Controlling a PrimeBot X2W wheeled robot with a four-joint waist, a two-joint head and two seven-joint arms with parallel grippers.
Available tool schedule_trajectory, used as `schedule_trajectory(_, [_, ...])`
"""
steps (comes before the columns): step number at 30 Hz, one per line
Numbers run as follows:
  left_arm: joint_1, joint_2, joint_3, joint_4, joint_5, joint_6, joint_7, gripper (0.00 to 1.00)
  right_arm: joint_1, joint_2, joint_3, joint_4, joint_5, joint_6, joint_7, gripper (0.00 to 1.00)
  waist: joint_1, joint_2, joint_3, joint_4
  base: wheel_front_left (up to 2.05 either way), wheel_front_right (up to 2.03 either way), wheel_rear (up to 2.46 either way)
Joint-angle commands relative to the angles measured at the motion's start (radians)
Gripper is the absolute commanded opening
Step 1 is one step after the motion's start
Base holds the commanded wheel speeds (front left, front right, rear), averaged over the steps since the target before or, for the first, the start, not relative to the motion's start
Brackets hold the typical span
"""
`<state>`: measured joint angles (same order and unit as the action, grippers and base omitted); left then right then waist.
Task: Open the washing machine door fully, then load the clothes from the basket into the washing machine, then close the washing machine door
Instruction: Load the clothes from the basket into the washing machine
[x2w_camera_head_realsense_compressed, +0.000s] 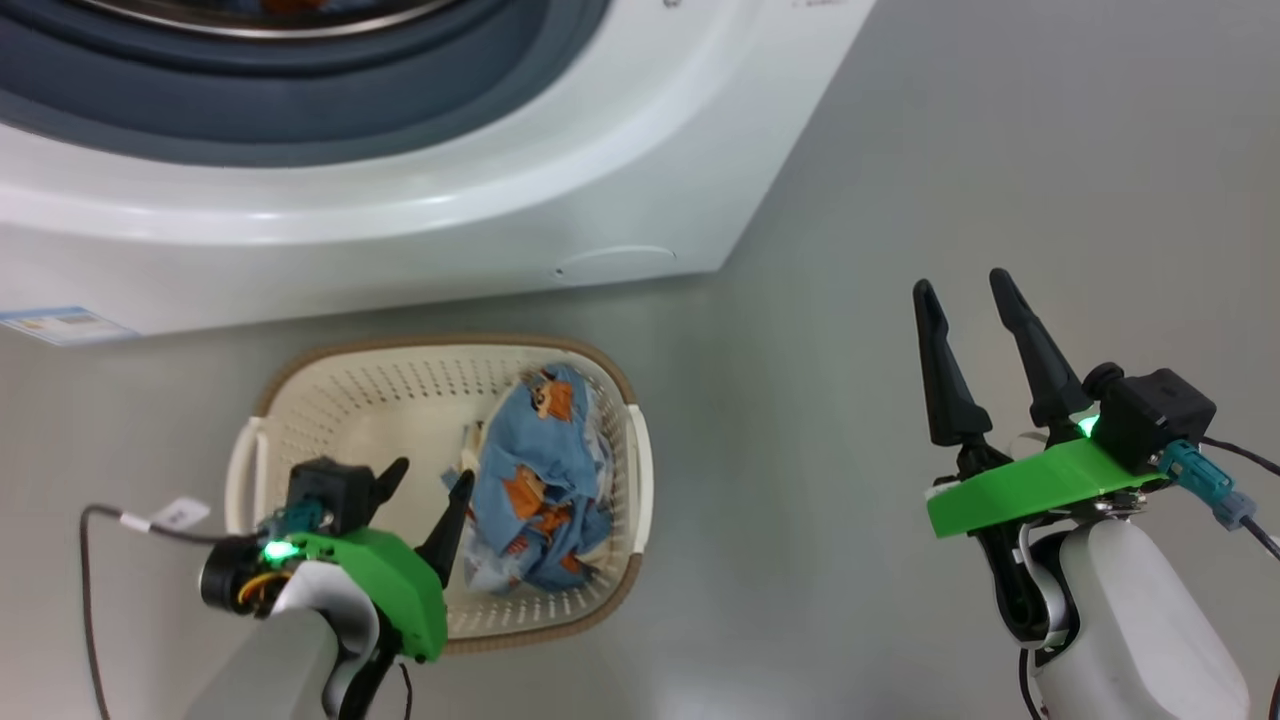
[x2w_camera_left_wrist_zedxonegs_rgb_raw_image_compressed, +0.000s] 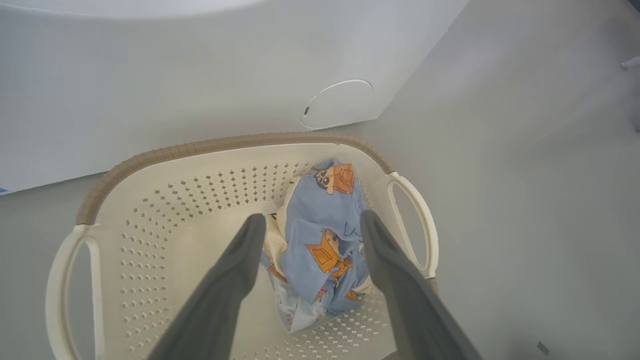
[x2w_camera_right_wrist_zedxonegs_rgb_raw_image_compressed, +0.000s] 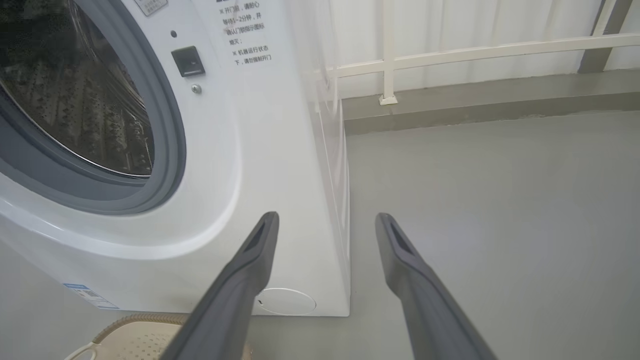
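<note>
Left gripper (x2w_camera_left_wrist_zedxonegs_rgb_raw_image_compressed: 311, 217), jaws apart, just above clothes (x2w_camera_left_wrist_zedxonegs_rgb_raw_image_compressed: 322, 205) in basket (x2w_camera_left_wrist_zedxonegs_rgb_raw_image_compressed: 225, 144)

Drum mouth (x2w_camera_right_wrist_zedxonegs_rgb_raw_image_compressed: 75, 100) of washing machine (x2w_camera_head_realsense_compressed: 400, 200) stands unblocked; interior dim, seems free. Basket (x2w_camera_head_realsense_compressed: 440, 345) sits close before the machine front, narrow gap between. Basket's left half bare, clothes (x2w_camera_head_realsense_compressed: 540, 470) heaped at right. Floor (x2w_camera_head_realsense_compressed: 1000, 150) right of machine wide open up to railing (x2w_camera_right_wrist_zedxonegs_rgb_raw_image_compressed: 475, 50).

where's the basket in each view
Head view: basket lower left of centre, below the washer.
Left wrist view: basket across the lower half, clothes inside.
Right wrist view: basket corner at the bottom left edge.
Shared landmark: the washer's round flap, just beyond the basket.
</note>
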<state>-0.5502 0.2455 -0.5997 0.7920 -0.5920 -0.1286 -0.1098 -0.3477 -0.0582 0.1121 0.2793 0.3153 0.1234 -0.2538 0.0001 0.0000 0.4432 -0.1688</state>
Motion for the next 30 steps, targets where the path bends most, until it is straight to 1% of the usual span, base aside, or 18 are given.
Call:
schedule_trajectory(1, [-0.029, 0.031, 0.014, -0.006, -0.011, -0.002, 0.0, 1.0, -0.013, 0.005, 0.015, -0.027, -0.008, 0.007, -0.008, 1.0, -0.0001, 0.0, 0.057, -0.039, 0.0, 0.0, 0.0])
schedule_trajectory(7, [-0.114, 0.074, -0.11, 0.035, -0.077, -0.002, 0.023, 1.0, -0.028, 0.007, 0.024, -0.058, -0.001, 0.007, -0.008, 1.0, -0.0001, 0.0, 0.152, -0.066, 0.0, 0.0, 0.0])
schedule_trajectory(13, [-0.196, 0.105, -0.204, 0.073, -0.157, -0.002, 0.043, 1.0, -0.049, 0.008, 0.038, -0.088, 0.016, 0.007, -0.008, 1.0, -0.0001, 0.0, 0.247, -0.095, 0.0, 0.0, 0.0])
schedule_trajectory(15, [-0.225, 0.118, -0.239, 0.084, -0.169, -0.002, 0.043, 1.0, -0.054, 0.008, 0.043, -0.097, 0.023, 0.007, -0.008, 1.0, -0.0001, 0.0, 0.274, -0.106, 0.0, 0.0, 0.0])
schedule_trajectory(23, [-0.318, 0.135, -0.344, 0.124, -0.258, -0.002, 0.069, 1.0, -0.072, 0.008, 0.063, -0.119, 0.049, 0.007, -0.008, 1.0, -0.0001, 0.0, 0.361, -0.139, 0.0, 0.0, 0.0])
schedule_trajectory(30, [-0.394, 0.134, -0.41, 0.182, -0.314, -0.002, 0.107, 1.0, -0.081, 0.008, 0.082, -0.133, 0.066, 0.007, -0.008, 1.0, -0.0001, 0.0, 0.414, -0.17, 0.0, 0.0, 0.0])
